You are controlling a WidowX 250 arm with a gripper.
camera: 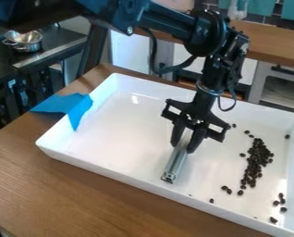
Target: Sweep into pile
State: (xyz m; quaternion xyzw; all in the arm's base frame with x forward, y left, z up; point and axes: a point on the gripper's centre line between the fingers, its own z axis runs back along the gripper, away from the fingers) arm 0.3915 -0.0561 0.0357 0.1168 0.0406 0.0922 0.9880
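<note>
White tray (112, 134) beneath downturned gripper (183, 146)

The brown table (75, 199) carries a tray (125, 134) — white, shallow, rectangular.

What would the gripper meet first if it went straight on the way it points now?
Probably the floor of the white tray, with the metal bar held in the gripper leading. Whether any gap remains beneath the bar is unclear from this angle.

Tray (112, 134) cut off at right
</note>
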